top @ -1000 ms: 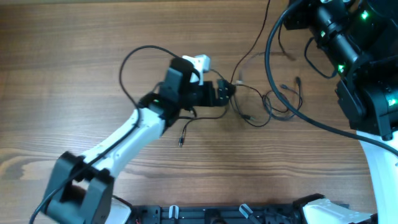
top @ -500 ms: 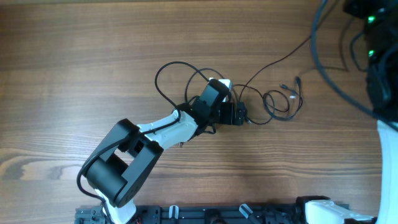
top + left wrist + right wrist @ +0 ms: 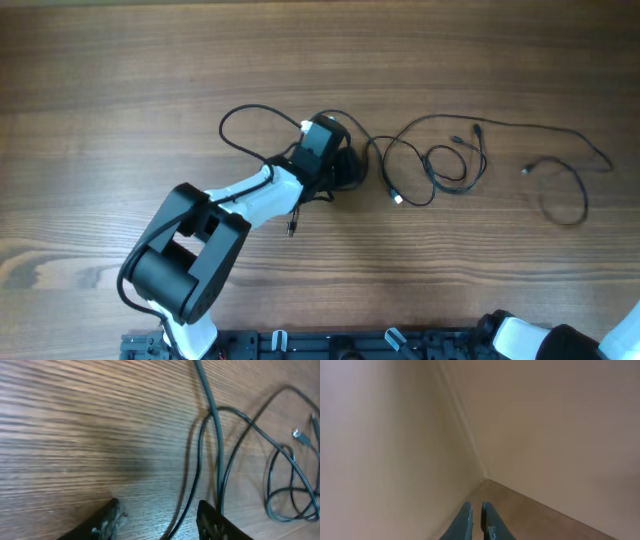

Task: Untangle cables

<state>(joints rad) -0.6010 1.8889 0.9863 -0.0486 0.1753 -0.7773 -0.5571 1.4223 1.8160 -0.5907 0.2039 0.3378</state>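
Observation:
The cables [image 3: 447, 183] are thin black cords looped on the wooden table right of centre. One strand trails right to a small plug [image 3: 527, 168], and a light plug [image 3: 397, 198] lies at the near left. My left gripper [image 3: 352, 170] sits at the left edge of the loops. In the left wrist view my left gripper [image 3: 160, 510] is open, low over the wood. One cable strand [image 3: 186, 507] runs between its fingertips [image 3: 114, 512], untouched. My right gripper [image 3: 476, 507] is shut on nothing and faces a bare wall corner, away from the table.
A thicker black wire [image 3: 245, 125] loops from the left arm at the back left. A small dark plug [image 3: 291, 228] lies beside the left forearm. A black rail [image 3: 330, 345] runs along the table's front edge.
The right arm has swung out of the overhead view, and a cable end now lies stretched out to the right. My left gripper came down toward the table and its jaws narrowed.

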